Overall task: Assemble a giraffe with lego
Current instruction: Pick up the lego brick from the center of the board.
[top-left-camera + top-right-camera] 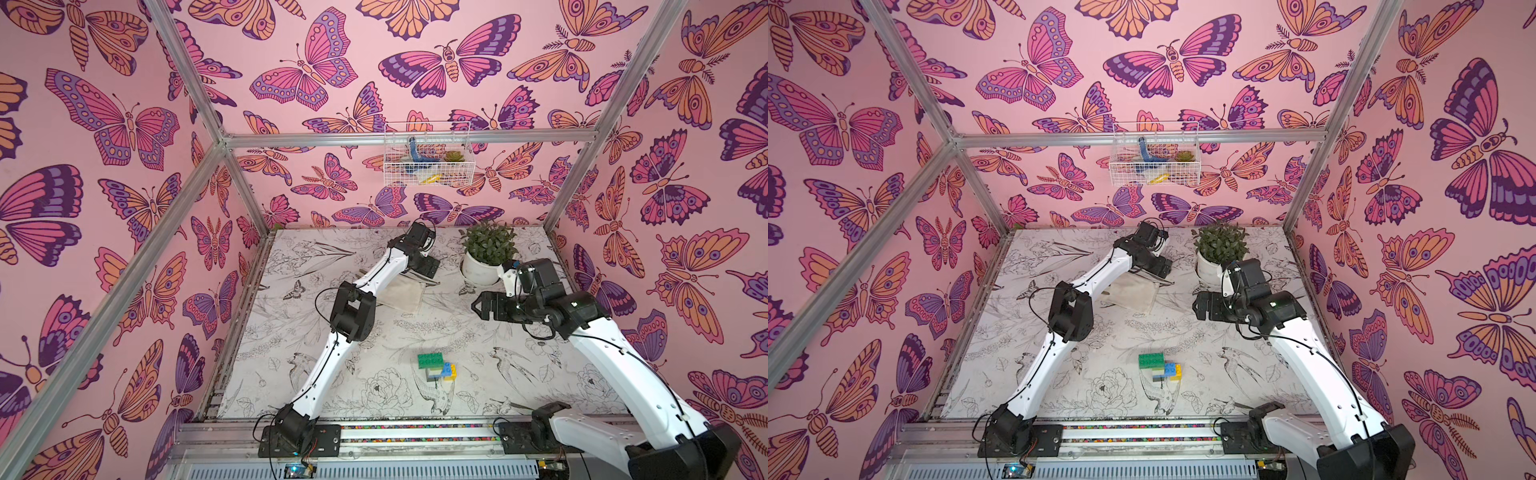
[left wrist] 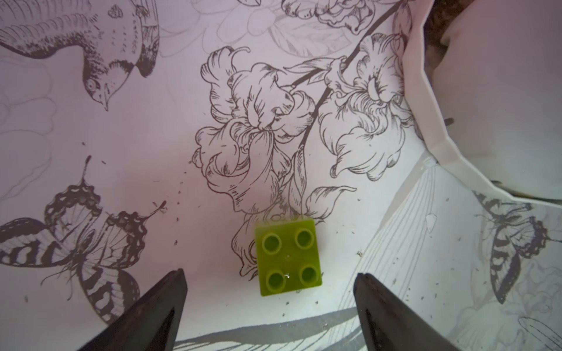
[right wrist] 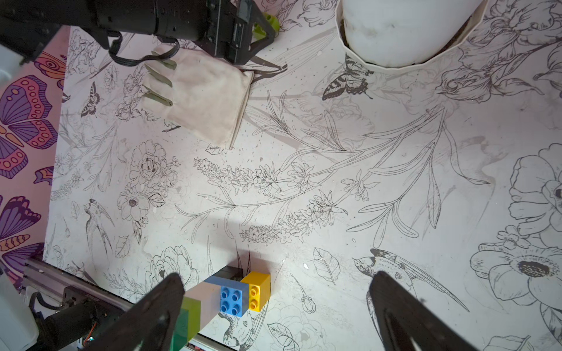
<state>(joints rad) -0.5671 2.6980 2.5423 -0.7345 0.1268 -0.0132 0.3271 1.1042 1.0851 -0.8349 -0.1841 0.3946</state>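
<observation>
The giraffe [image 1: 436, 366] stands unfinished at about 6 o'clock on the table [image 1: 465, 332], near the front edge and well apart from both my grippers. In both top views I make out a dark green long brick, with lime, white, blue and yellow below it and a sliver of black. From my right wrist its green and lime end is cut off behind one of my own fingers, and I cannot tell there how the pieces join. The loose lime brick [image 2: 288, 256] lies studs up toward 12 o'clock, just at the 9 o'clock side of the white pot [image 1: 478, 270]. The top views hide it under my left wrist. My left gripper [image 2: 270, 273] hangs over it with the fingers spread wide on either side, touching nothing. My right gripper [image 3: 277, 274] is at about 2 o'clock, fingers fully apart and empty. A pale cloth [image 1: 405, 297] lies partly covered by my left arm.
</observation>
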